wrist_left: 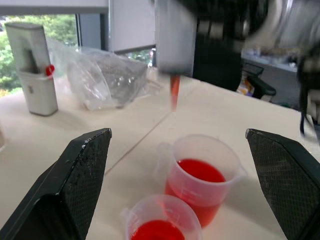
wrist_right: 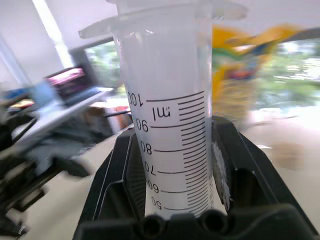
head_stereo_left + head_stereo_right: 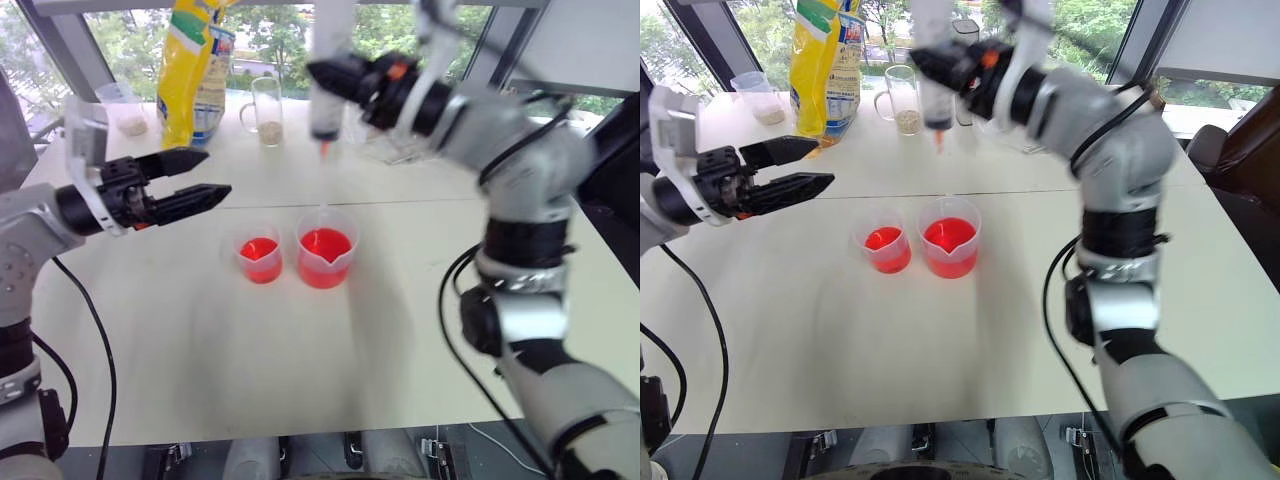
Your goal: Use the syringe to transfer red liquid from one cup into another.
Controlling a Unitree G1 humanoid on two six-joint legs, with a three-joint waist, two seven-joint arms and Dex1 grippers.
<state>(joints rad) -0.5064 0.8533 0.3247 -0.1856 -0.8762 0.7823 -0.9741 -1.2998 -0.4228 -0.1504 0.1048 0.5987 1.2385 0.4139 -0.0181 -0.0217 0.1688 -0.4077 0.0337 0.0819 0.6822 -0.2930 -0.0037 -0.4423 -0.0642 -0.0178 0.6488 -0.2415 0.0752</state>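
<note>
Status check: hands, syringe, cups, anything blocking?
Right hand shut on syringe, tip down, above larger cup. Left hand open, empty. Red liquid in both larger and smaller cup. Nothing blocking.

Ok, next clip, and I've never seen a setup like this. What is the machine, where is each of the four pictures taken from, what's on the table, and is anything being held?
It is a humanoid robot with two arms, each ending in a two-fingered black pincer. Two pictures come from the cameras in its head, looking down over the white table. The other two come from cameras on the wrists, looking along each pincer's fingers.

The right pincer is shut on the syringe, holding it upright in the air with its red-orange tip pointing down, above the cups. The left pincer is open and holds nothing.

On the table stand the larger spouted cup and, beside it, the smaller cup, both holding red liquid. Behind are a yellow bag, a glass mug and a crumpled clear plastic bag.
</note>
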